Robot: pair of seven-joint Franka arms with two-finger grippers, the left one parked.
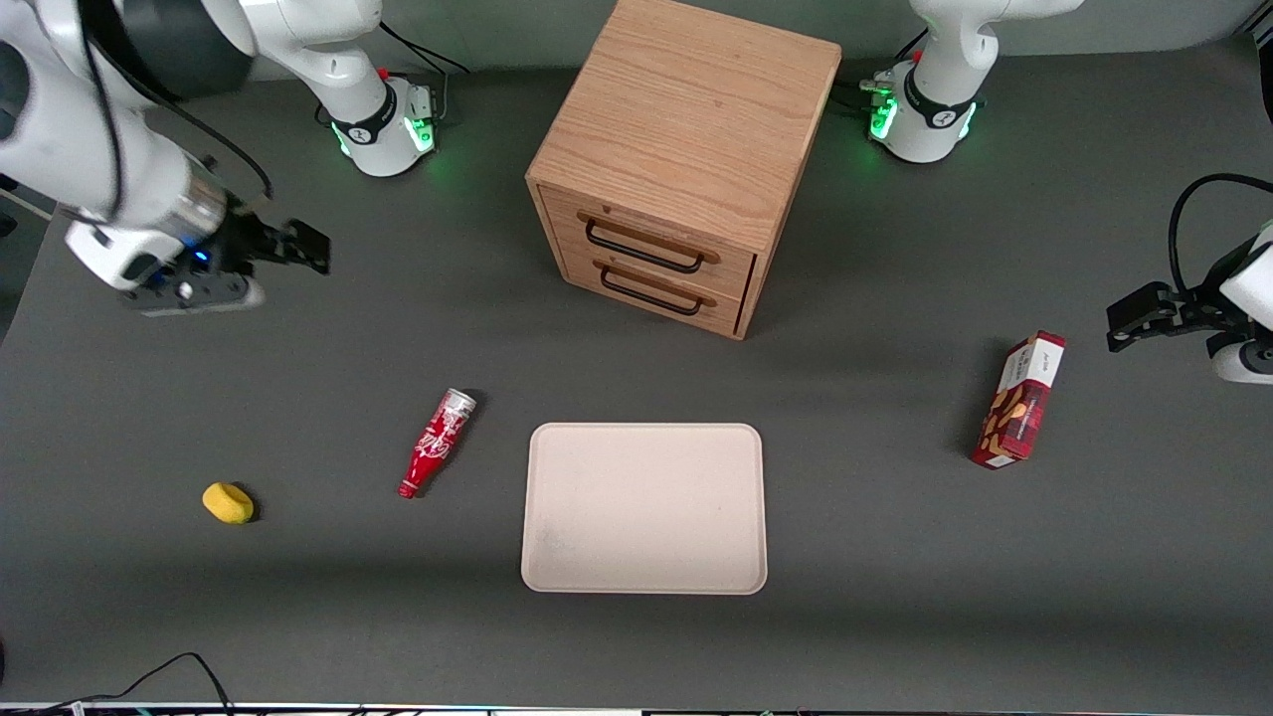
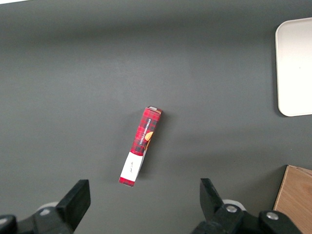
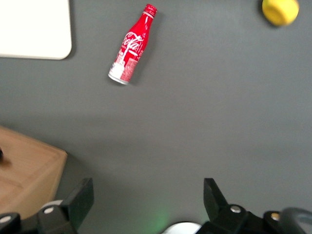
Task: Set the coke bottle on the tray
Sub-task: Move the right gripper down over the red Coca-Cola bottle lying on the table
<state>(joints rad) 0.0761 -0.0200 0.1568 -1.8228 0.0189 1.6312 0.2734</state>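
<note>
The gripper [image 3: 146,197] hangs with fingers [image 3: 80,197] spread, well apart from the coke bottle [image 3: 131,45]; tray [image 3: 34,29] beside it, yellow object [image 3: 280,10] near

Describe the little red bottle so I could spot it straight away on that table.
Start at the big cream tray in front of the wooden drawer cabinet. The coke bottle lies on its side on the grey table beside the tray, toward the working arm's end, well below the raised gripper, whose jaws are open. Its slim shape and white script set it apart from the round yellow object nearby.
</note>
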